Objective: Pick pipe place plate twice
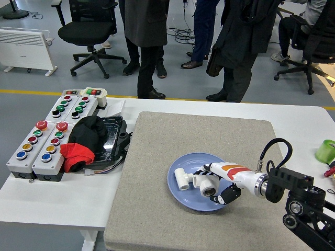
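**Right hand over the plate with a second pipe**

Head view: the right hand [220, 184] reaches in from the lower right and sits over the blue plate [184, 198]. Its fingers [208, 169] are curled around a white pipe [208, 184], pinching it from above while the black thumb presses from below. The pipe's open end faces the camera and hangs low over the plate's middle; whether it touches the plate cannot be told. Just to its left, a second white pipe [181, 180] lies on the plate's left half, near the held one; whether the two touch cannot be told.

The plate rests on a grey mat [157, 157] that covers the middle of the white desk [63, 198]. The right arm [293, 191], black with a looped cable, crosses the mat's right edge.

Left of the mat are two grey button boxes [39, 149] with coloured buttons, two more [76, 104] behind them, and a black tray [112, 136] with a black and red cloth [81, 144] bundled on it. A green thing [327, 150] shows at the desk's right edge.

Beyond the far edge, several people [152, 31] in dark clothes stand on the grey floor, only legs and coats in view, none reaching to the desk. An office chair [89, 29] and a white heater [26, 47] stand at the upper left.
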You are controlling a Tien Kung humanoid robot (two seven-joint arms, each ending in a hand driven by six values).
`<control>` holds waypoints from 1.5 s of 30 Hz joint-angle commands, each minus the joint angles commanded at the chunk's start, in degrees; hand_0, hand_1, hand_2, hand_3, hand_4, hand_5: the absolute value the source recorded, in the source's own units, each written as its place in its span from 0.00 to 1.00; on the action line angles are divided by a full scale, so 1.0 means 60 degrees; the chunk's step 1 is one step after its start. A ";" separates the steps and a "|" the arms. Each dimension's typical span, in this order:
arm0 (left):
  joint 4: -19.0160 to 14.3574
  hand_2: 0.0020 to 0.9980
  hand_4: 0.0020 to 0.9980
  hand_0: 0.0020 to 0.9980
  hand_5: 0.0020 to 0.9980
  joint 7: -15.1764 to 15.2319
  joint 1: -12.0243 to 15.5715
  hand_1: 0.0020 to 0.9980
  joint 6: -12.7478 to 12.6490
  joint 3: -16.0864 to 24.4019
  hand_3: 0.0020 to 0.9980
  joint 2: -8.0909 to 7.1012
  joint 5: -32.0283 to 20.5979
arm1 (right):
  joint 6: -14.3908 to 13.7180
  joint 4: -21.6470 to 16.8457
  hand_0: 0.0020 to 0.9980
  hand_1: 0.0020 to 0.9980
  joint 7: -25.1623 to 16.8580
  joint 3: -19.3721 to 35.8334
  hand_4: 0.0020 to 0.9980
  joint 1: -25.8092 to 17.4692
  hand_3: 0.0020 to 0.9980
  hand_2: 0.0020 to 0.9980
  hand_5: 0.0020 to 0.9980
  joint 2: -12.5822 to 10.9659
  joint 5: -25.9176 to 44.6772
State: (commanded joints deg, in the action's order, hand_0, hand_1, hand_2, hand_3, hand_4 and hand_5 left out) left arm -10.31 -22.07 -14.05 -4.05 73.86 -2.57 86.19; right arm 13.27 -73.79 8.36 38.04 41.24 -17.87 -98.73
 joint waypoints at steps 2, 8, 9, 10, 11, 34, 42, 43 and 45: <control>0.0000 0.70 0.40 0.72 1.00 0.0002 -0.0001 0.75 -0.0001 -0.0004 0.65 0.0001 -0.0003 | 0.0030 0.0037 0.78 0.74 0.0037 -0.0006 0.63 0.0009 0.80 0.78 0.17 0.0005 -0.0066; 0.0000 0.70 0.40 0.72 1.00 0.0003 -0.0010 0.75 0.0000 -0.0003 0.65 0.0002 -0.0003 | 0.0261 0.0117 0.86 0.81 0.0162 0.0043 0.63 0.0038 0.83 0.91 0.17 0.0020 -0.0281; 0.0000 0.70 0.40 0.72 1.00 0.0006 -0.0013 0.75 0.0003 -0.0012 0.65 0.0003 -0.0012 | 0.0265 0.0134 0.93 0.89 0.0156 0.0056 0.65 0.0037 0.85 0.99 0.19 0.0021 -0.0320; 0.0000 0.70 0.40 0.72 1.00 0.0008 -0.0015 0.75 0.0003 -0.0016 0.65 0.0003 -0.0016 | 0.0258 0.0148 0.93 0.89 0.0140 0.0068 0.65 0.0035 0.85 0.99 0.19 0.0021 -0.0362; 0.0000 0.70 0.40 0.72 1.00 0.0008 -0.0015 0.75 0.0003 -0.0016 0.65 0.0003 -0.0017 | 0.0255 0.0153 0.93 0.89 0.0133 0.0073 0.65 0.0034 0.85 0.99 0.19 0.0021 -0.0380; 0.0000 0.70 0.40 0.72 1.00 0.0004 0.0005 0.75 0.0009 0.0014 0.65 0.0008 0.0072 | -0.1736 0.0180 0.92 0.85 -0.0814 0.2846 0.65 -0.0882 0.88 0.96 0.32 -0.0189 0.1428; 0.0000 0.70 0.40 0.72 1.00 0.0004 0.0058 0.75 0.0009 0.0069 0.65 0.0012 0.0198 | -0.2466 0.0110 0.86 0.82 -0.0910 0.4836 0.61 -0.2057 0.84 0.91 0.39 -0.0247 0.4656; 0.0000 0.70 0.40 0.72 1.00 0.0005 0.0070 0.75 0.0005 0.0074 0.65 0.0012 0.0207 | -0.2448 0.0106 0.86 0.82 -0.0784 0.5177 0.61 -0.2305 0.84 0.91 0.39 -0.0245 0.5028; 0.0000 0.70 0.40 0.72 1.00 0.0007 0.0082 0.75 0.0003 0.0088 0.65 0.0013 0.0237 | -0.2443 0.0107 0.85 0.82 -0.0684 0.5648 0.59 -0.2618 0.84 0.91 0.54 -0.0229 0.5835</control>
State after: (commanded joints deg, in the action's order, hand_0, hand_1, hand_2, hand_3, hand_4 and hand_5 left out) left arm -10.31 -22.03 -13.56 -4.03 74.38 -2.49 87.61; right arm -1.38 -73.16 4.25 71.93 25.53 -19.24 -63.72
